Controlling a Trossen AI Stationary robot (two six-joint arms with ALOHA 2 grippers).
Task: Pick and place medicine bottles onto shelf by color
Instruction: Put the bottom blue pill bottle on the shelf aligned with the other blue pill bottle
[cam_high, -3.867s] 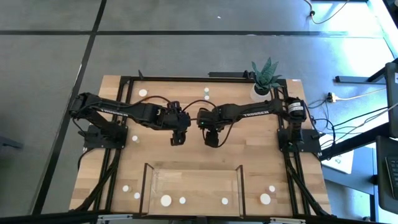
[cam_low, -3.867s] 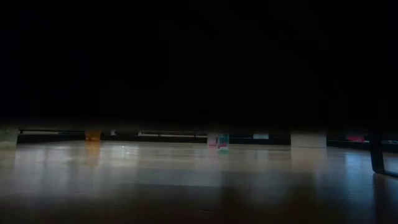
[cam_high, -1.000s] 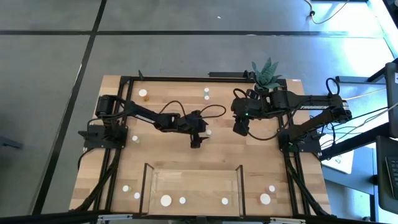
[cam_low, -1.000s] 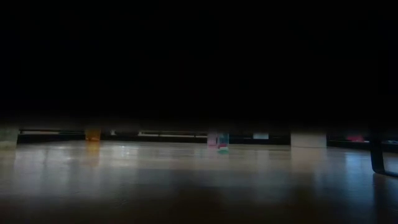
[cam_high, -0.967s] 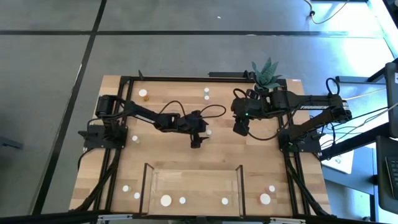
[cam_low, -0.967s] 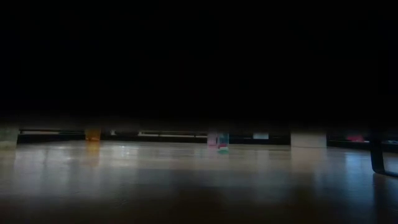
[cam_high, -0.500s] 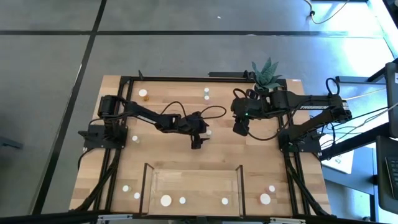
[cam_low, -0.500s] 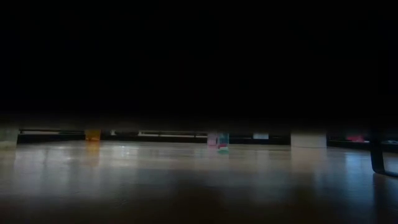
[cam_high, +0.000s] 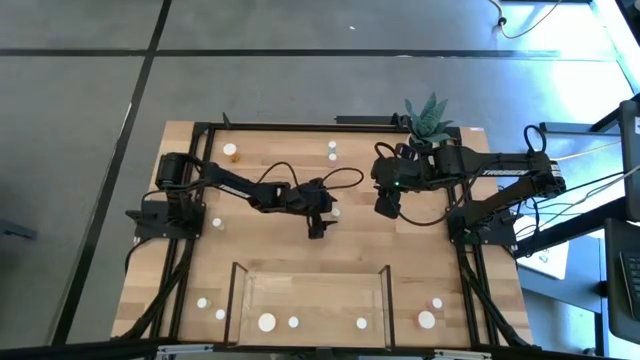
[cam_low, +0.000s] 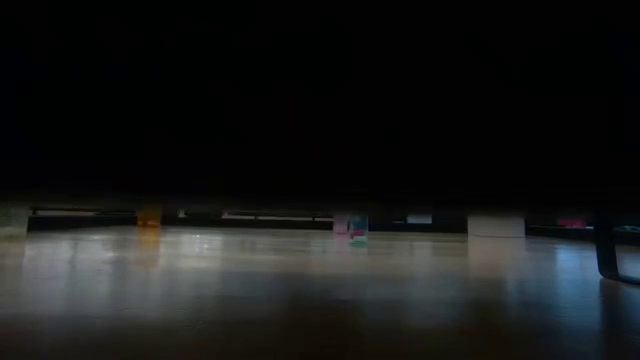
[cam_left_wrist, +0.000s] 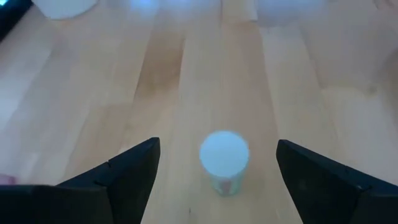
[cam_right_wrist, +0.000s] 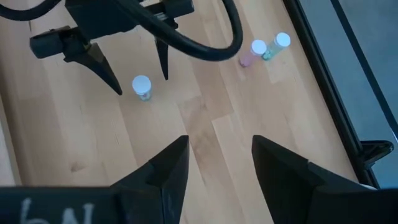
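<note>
Target bottle (cam_left_wrist: 224, 162): small, white cap, greenish body, upright on the bench (cam_high: 260, 245) near centre. The left gripper (cam_left_wrist: 214, 163) hangs over it, jaws spread wide, one finger on either side of the bottle, neither touching; nothing held. In the right wrist view the same bottle (cam_right_wrist: 142, 87) stands between those two dark fingers.

Right gripper (cam_high: 387, 208): at 3 o'clock from the bottle, well apart, jaws partly open and empty.

Bench: light wood planks on a black frame, grey floor around. Shelf (cam_high: 310, 295) at the 6 o'clock edge, dark bars on its short sides. Potted spiky plant (cam_high: 427, 120) at the 1 o'clock corner.

Count from above: 12 white-capped medicine bottles; three on the shelf. One plant, one shelf.
</note>
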